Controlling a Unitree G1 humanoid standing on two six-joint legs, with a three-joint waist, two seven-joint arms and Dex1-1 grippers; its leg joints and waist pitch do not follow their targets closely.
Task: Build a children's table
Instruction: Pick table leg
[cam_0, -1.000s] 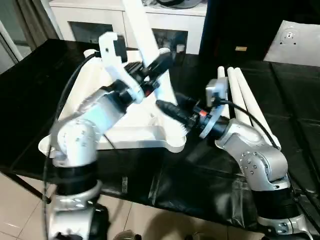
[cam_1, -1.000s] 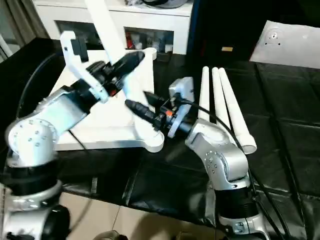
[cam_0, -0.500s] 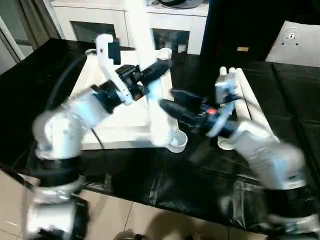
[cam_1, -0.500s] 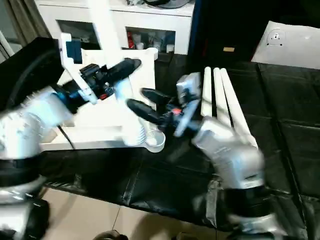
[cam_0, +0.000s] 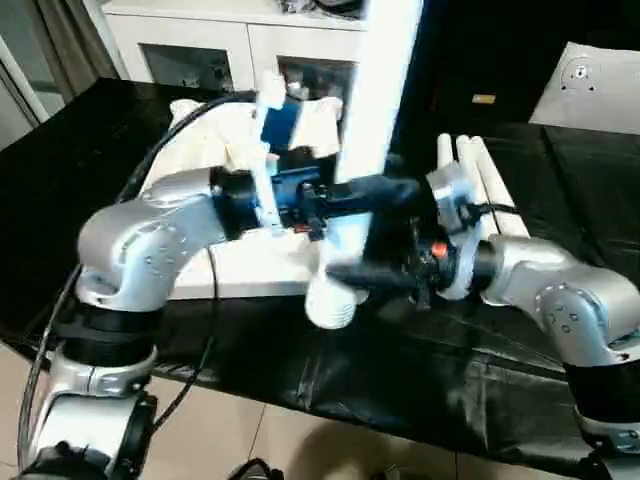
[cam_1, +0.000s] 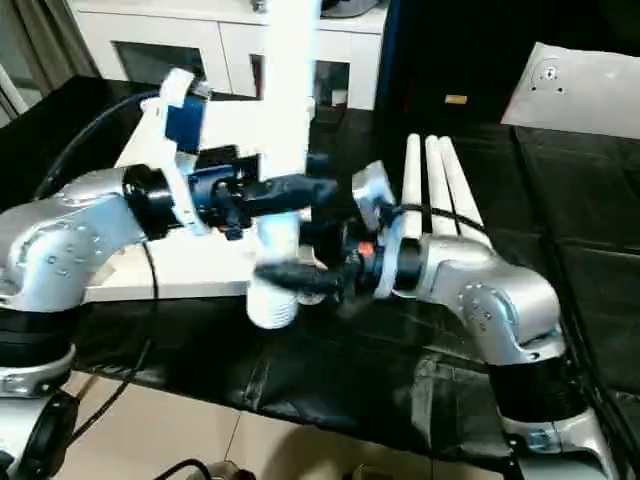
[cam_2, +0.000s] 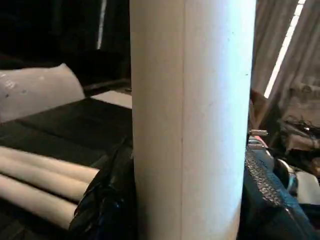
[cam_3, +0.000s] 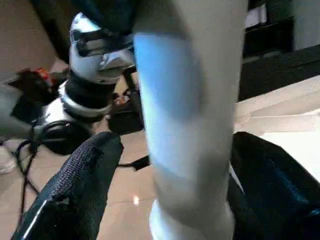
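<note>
Leg (cam_0: 375, 110), white tapered tube: held near upright over the black table's (cam_0: 560, 200) front edge, wide end (cam_0: 330, 300) down. Left gripper (cam_0: 385, 190) clamped on its shaft; right gripper (cam_0: 345, 272) open around it lower, near the wide end. Tabletop (cam_0: 215, 165): at 9 o'clock of the leg, on the table. Three spare legs (cam_0: 475, 170): at 3 o'clock, lying side by side. Cabinet (cam_0: 200, 35): at 12 o'clock.

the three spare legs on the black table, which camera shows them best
The right eye view: all three spare legs lie side by side on the black table, beyond the right hand, seen along most of their length. The left eye view shows them partly hidden by the right arm. The left wrist view catches a short stretch of them.
</note>
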